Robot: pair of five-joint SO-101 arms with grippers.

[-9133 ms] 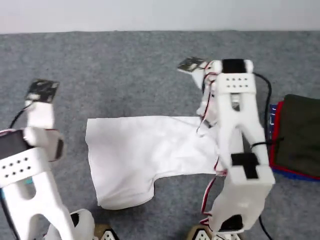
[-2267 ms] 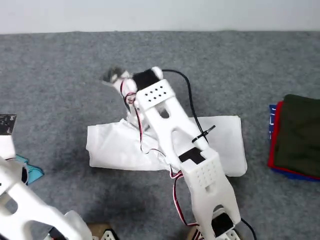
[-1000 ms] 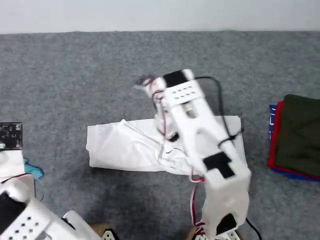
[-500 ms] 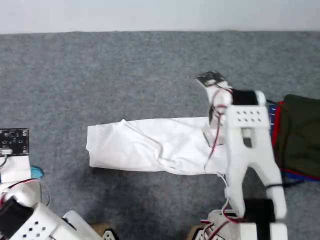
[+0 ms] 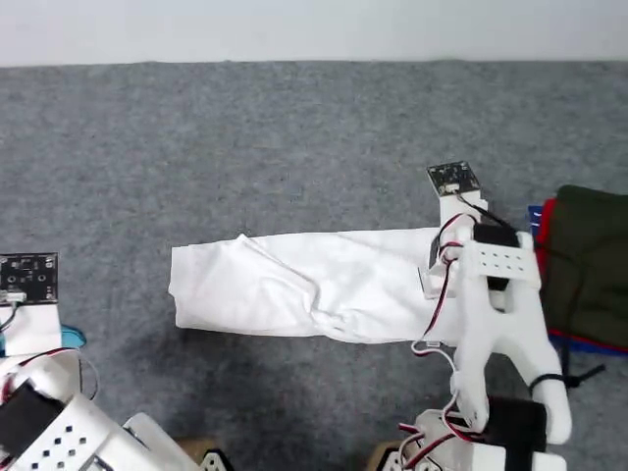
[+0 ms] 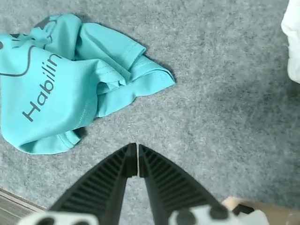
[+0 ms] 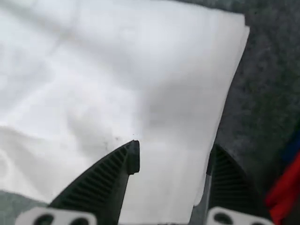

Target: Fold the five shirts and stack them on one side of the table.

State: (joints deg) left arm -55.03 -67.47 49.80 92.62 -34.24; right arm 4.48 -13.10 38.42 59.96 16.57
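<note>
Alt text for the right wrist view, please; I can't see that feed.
The right gripper, jaws open, hangs over one end of the folded white shirt, straddling its edge. Grey table lies beyond that edge, then a sliver of red and blue cloth.

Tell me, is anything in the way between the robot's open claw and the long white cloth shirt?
Nothing visible is. The right gripper hangs open directly over one end of the long white cloth shirt, with no other object between them.
</note>
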